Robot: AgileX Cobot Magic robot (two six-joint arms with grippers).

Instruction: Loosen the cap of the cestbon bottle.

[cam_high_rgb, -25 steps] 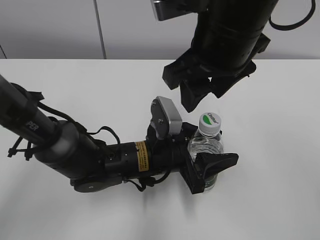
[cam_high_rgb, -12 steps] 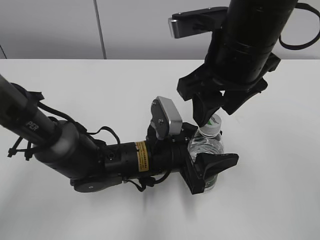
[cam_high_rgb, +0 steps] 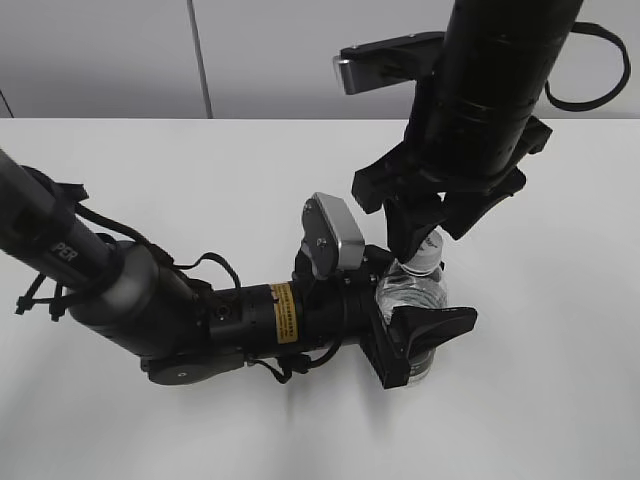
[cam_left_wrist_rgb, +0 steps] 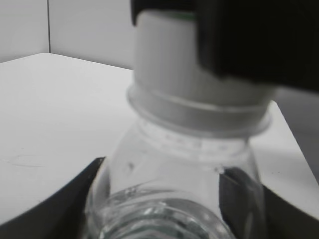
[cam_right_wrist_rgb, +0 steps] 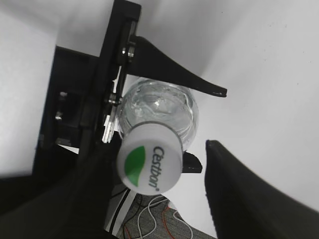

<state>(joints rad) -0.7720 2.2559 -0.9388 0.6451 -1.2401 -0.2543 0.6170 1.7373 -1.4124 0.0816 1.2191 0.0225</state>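
Observation:
The cestbon bottle (cam_high_rgb: 412,292) stands upright on the white table, clear and ribbed; its label band is hidden by my left gripper (cam_high_rgb: 415,335), which is shut on its body. In the left wrist view the bottle (cam_left_wrist_rgb: 174,169) fills the space between the jaws (cam_left_wrist_rgb: 164,204). The white cap (cam_high_rgb: 426,258) sits on the neck. From above, the cap (cam_right_wrist_rgb: 149,162) shows its green mark and "Cestbon" text. My right gripper (cam_right_wrist_rgb: 164,191) is open and straddles the cap: its left finger is against it, its right finger is apart. It also shows in the exterior view (cam_high_rgb: 425,232).
The left arm (cam_high_rgb: 150,310) lies low across the table from the left. The right arm (cam_high_rgb: 480,90) comes down from above at the back. The white table (cam_high_rgb: 560,380) extends to the right and front. A grey wall (cam_high_rgb: 150,50) runs behind.
My right gripper has come down and to the right from above and behind the bottle, and its fingers now sit around the cap. The left gripper and the bottle have not moved.

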